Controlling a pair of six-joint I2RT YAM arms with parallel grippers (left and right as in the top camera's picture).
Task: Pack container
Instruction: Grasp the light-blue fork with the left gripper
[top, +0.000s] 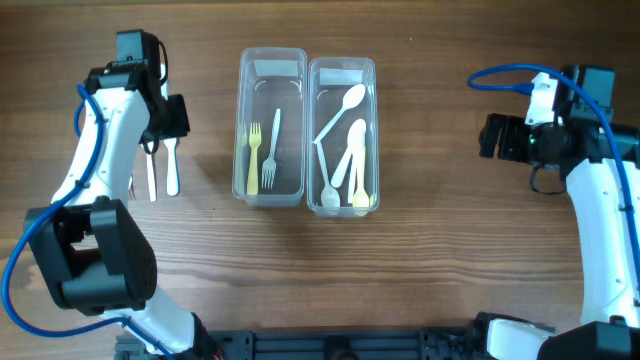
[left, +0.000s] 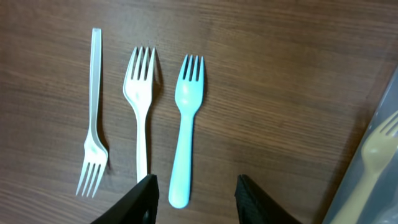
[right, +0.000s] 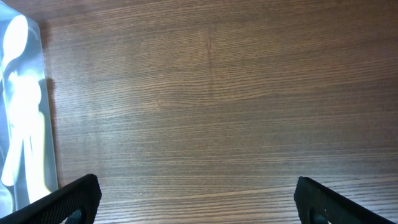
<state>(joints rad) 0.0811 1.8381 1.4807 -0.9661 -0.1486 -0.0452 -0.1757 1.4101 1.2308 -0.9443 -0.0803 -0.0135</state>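
Note:
Two clear containers stand side by side mid-table. The left container (top: 272, 128) holds a yellow fork (top: 253, 158) and a clear fork. The right container (top: 342, 135) holds several spoons (top: 345, 150). Left of them three loose forks lie on the wood: a clear fork (left: 93, 118), a white fork (left: 140, 99) and a light blue fork (left: 186, 124). My left gripper (left: 198, 202) hangs open over them, and the blue fork's handle end shows between its fingers, untouched. My right gripper (right: 196, 208) is wide open over bare wood, holding nothing.
The left container's edge (left: 367, 180), with the yellow fork inside, shows at the right of the left wrist view. The spoon container (right: 25, 106) sits at the left edge of the right wrist view. In the overhead view the left arm (top: 95, 150) partly covers the loose forks (top: 172, 168).

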